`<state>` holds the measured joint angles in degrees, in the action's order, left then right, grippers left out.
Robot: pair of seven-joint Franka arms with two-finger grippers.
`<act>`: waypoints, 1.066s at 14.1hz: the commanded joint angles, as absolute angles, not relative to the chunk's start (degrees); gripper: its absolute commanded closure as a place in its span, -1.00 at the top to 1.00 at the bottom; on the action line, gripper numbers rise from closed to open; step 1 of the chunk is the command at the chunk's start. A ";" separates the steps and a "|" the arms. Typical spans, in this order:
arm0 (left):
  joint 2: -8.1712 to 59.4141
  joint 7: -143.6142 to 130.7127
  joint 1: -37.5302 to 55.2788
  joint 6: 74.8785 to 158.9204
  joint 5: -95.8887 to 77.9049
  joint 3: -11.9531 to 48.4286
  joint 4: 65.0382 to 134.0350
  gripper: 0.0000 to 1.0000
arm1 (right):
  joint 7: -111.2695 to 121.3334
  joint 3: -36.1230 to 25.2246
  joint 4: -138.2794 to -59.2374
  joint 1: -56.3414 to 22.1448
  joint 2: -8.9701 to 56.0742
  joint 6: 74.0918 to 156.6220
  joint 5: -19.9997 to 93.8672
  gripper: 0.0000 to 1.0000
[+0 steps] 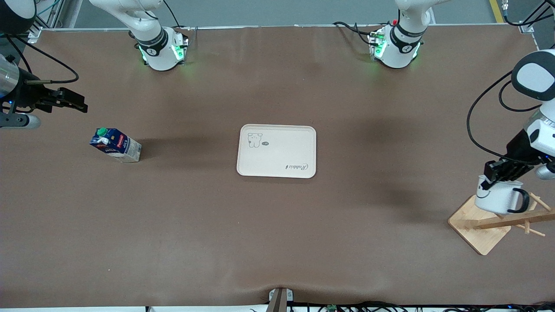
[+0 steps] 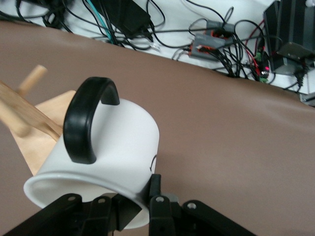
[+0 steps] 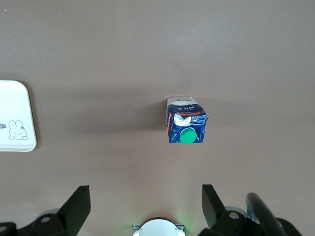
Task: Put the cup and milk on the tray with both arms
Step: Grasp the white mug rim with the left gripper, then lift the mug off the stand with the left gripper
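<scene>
In the front view, the tray is lying flat at the middle of the brown worktop. The milk is standing at about nine o'clock from the tray, well apart from it, toward the right arm's end. The right gripper is being held in the air at roughly eleven o'clock from the milk, its jaws spread wide and gripping nothing. Toward the left arm's end, at about four o'clock from the tray, the cup is being gripped at its rim by the left gripper, over the wooden rack. In the left wrist view, the cup is shown tilted, its black handle turned upward, with the jaws closed on the rim, one finger pressing the outer wall; the rack is showing beside it. In the right wrist view, the milk is seen from above, green cap showing, between the open fingers, and a corner of the tray is visible.
</scene>
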<state>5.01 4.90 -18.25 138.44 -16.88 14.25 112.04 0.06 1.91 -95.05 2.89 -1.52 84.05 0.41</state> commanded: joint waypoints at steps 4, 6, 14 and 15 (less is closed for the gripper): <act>3.69 -9.72 -18.54 125.95 -16.96 20.72 109.16 -1.00 | -0.18 2.02 -91.77 3.34 0.61 83.15 0.52 1.00; 4.22 -16.67 -18.46 125.34 -16.96 24.15 109.25 -1.00 | -0.26 1.93 -91.41 3.34 1.84 83.14 0.53 1.00; 10.54 -44.44 -10.74 125.24 -7.30 31.29 109.07 -1.00 | -0.53 1.85 -92.19 4.75 4.66 82.36 0.62 1.00; 11.76 -46.56 -9.07 125.24 -7.21 31.29 108.99 -1.00 | -0.79 1.85 -92.28 4.75 6.05 82.09 0.62 1.00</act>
<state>9.38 -41.97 -11.40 125.78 -9.05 31.13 110.11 0.06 1.41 -92.93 4.22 4.47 83.30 0.44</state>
